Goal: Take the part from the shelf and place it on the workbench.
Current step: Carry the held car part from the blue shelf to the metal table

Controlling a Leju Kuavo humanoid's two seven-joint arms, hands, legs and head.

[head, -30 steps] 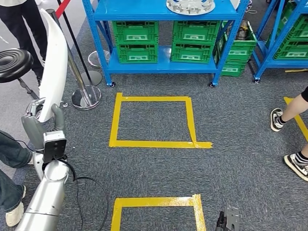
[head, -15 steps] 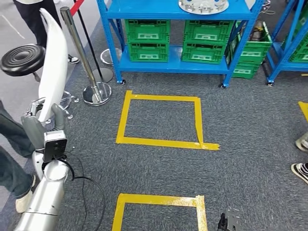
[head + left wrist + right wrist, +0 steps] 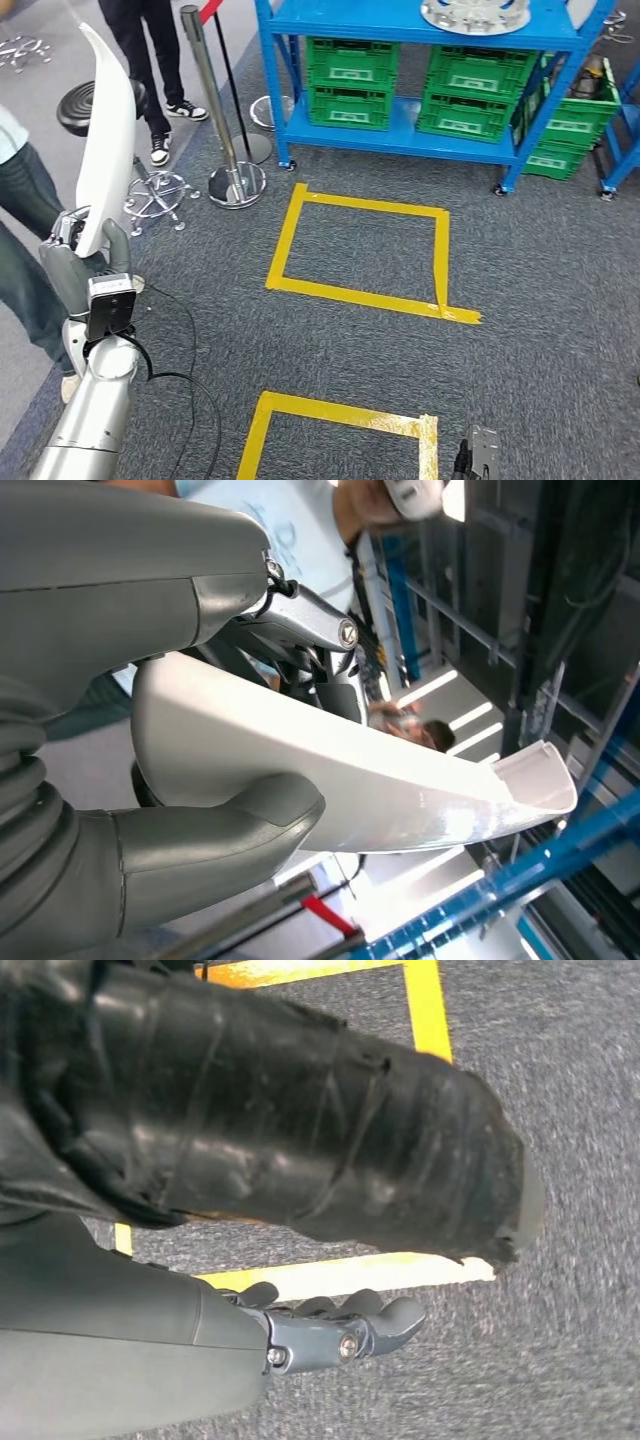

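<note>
Left hand (image 3: 75,262) grips the lower end of the white curved part (image 3: 106,140), held upright at near left (thumb and fingers (image 3: 226,830) clasp it). Right hand (image 3: 332,1335) hangs over the carpet, fingers loosely apart, holding nothing. Blue shelf (image 3: 423,25) stands far right.

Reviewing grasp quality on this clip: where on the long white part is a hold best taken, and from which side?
Near its lower end, as the left hand does now: the white part stands upright, long, thin and curved, so thumb and fingers can close across its narrow thickness from opposite faces, probably from below.
</note>
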